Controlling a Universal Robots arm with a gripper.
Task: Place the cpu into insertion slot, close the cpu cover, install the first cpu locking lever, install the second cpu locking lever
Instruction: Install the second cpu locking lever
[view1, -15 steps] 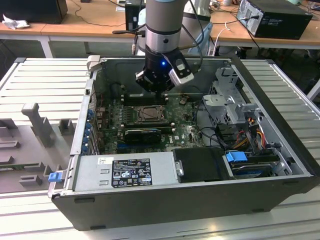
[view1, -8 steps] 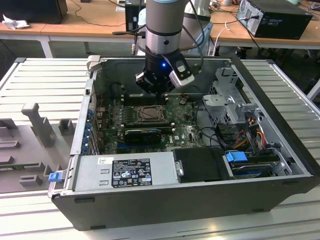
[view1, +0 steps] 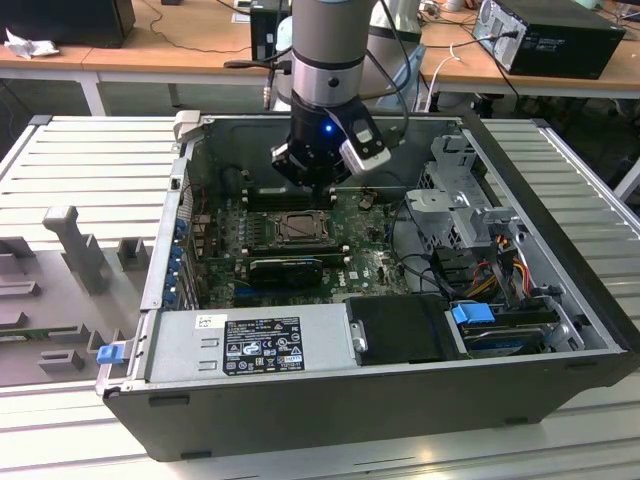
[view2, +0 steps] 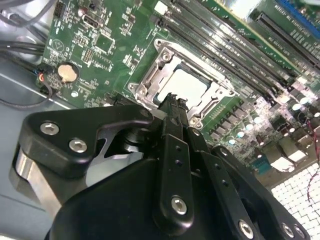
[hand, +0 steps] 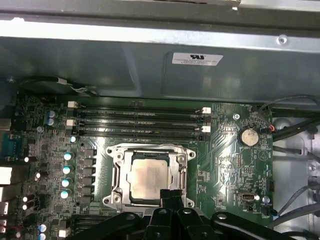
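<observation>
The cpu (hand: 147, 175) (view2: 182, 85), a silver-grey square chip, lies flat in the insertion slot on the green motherboard. The slot itself is hidden under it. The cpu cover (hand: 117, 170) (view2: 150, 75), a silver frame plate, lies down around the chip, which shows through its cut-out. In the exterior view the socket area (view1: 300, 228) sits just below my gripper (view1: 318, 190). My gripper (view2: 172, 100) (hand: 170, 192) hangs close above the socket's edge. Its black fingers are pressed together, shut on nothing.
Long black memory slots (hand: 140, 122) run beside the socket, under the grey case wall (hand: 150, 65). A coin battery (hand: 247, 136) sits on the board. A black expansion card (view1: 295, 268), the power supply (view1: 250, 345), a drive cage (view1: 460, 195) and cables (view1: 500, 260) crowd the case.
</observation>
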